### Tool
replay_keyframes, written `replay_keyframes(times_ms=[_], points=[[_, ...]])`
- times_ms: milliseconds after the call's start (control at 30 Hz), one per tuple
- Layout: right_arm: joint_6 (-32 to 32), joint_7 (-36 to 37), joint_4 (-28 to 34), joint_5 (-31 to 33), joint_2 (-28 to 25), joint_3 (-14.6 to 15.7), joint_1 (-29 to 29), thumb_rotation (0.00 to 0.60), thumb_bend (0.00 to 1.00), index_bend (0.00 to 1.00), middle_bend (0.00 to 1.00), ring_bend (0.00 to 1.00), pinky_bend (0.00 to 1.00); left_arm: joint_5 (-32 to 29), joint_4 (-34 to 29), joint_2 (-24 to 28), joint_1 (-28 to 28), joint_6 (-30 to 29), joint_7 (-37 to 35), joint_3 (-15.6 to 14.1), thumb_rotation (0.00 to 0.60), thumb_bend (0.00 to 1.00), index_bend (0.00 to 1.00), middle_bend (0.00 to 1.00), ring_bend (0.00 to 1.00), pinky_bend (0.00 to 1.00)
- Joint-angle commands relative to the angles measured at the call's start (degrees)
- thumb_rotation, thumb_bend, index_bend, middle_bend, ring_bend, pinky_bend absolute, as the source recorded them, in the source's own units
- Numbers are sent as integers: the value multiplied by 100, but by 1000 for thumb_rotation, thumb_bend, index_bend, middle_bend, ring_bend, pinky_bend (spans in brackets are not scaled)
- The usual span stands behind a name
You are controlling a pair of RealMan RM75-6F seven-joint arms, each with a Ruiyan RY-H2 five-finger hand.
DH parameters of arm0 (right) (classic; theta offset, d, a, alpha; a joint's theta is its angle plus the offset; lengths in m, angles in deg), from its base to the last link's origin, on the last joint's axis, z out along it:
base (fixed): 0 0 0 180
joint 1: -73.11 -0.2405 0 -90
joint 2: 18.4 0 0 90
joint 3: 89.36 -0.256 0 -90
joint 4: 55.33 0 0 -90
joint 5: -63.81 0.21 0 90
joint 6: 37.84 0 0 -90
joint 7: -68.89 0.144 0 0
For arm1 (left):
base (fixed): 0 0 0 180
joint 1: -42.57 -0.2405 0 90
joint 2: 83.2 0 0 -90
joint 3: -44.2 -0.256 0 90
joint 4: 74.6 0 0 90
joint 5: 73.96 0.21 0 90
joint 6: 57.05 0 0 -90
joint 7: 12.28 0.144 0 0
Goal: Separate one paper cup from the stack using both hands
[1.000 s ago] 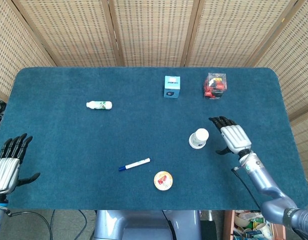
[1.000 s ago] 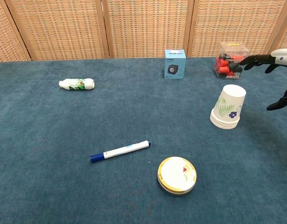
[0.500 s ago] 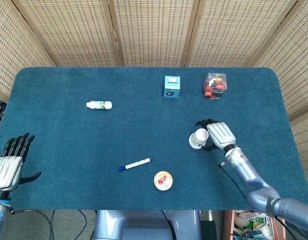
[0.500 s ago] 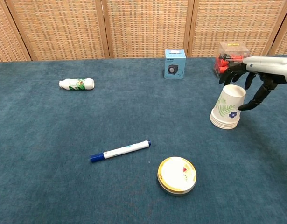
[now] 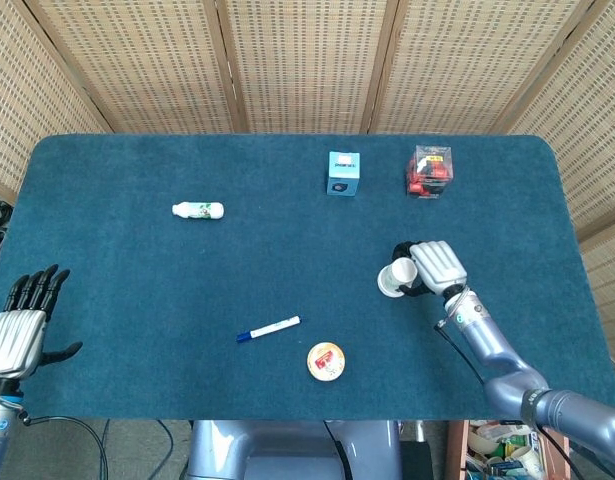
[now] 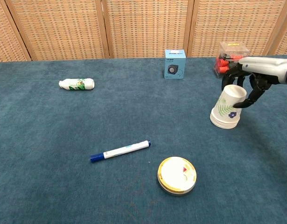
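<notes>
cups (image 6: 228, 108) in a nested stack sit upside down on the blue table (image 5: 137, 300), leaning a little, with several rims showing at the bottom. we take the stack as our landmark. our right hand (image 6: 248, 79) is right at its top end, dark fingers (image 6: 250, 95) curled around the upper cup and seemingly touching it, though we cannot tell how firm the hold is. if we pull now with only this hand, we judge the whole stack could lift together or tip over, since nothing pins the lower cups. squeezing too hard could also crush the thin paper wall. our left hand (image 5: 22, 325) is well apart from the stack, at the far left table edge, fingers spread and holding nothing. behind the stack stand a clear box (image 5: 428, 171) and a small blue box (image 5: 343, 173); in front lie a round tin (image 5: 326, 361) and a marker (image 5: 268, 329), which a toppled stack could roll into.
</notes>
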Motion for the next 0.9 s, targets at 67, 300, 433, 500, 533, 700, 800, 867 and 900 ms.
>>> replay_keyframes(times_ms=[67, 300, 433, 500, 533, 700, 800, 867, 900], points=[[-150, 302, 159, -138, -79, -55, 43, 600, 488, 529, 573, 464, 697, 36, 40, -17, 39, 7, -19, 15, 600, 76, 0, 0, 0, 0], [-142, 1702, 938, -132, -523, -489, 97, 600, 511, 530, 576, 464, 696, 650, 857, -381, 445, -263, -651, 324, 600, 75, 0, 0, 0, 0], [265, 2467, 1427, 223, -741, -790, -4, 600, 519, 530, 578, 464, 697, 1275, 1995, -922, 1017, -502, -1453, 576, 600, 76, 0, 0, 0, 0], [519, 2746, 1604, 563, -777, -966, -114, 600, 529, 530, 579, 464, 697, 1553, 2547, -1221, 1403, -579, -1743, 712, 600, 76, 0, 0, 0, 0], [606, 2861, 1680, 769, -748, -1052, -173, 600, 533, 530, 579, 464, 697, 1716, 2862, -1393, 1608, -668, -1794, 772, 600, 76, 0, 0, 0, 0], [724, 2980, 1787, 1578, -462, -1241, -435, 600, 533, 530, 580, 464, 697, 1946, 3602, -1966, 2244, -741, -1989, 900, 600, 76, 24, 0, 0, 0], [691, 2932, 1798, 2027, -207, -1303, -624, 600, 546, 530, 580, 464, 697, 1944, 3791, -2271, 2545, -739, -2027, 958, 600, 76, 75, 0, 0, 0], [679, 2905, 1800, 2229, -87, -1325, -715, 600, 560, 530, 580, 464, 697, 1938, 3874, -2426, 2671, -772, -2051, 976, 600, 76, 118, 0, 0, 0], [666, 2879, 1794, 2313, -34, -1329, -758, 600, 565, 530, 580, 464, 697, 1936, 3926, -2507, 2727, -800, -2053, 983, 600, 76, 148, 0, 0, 0]])
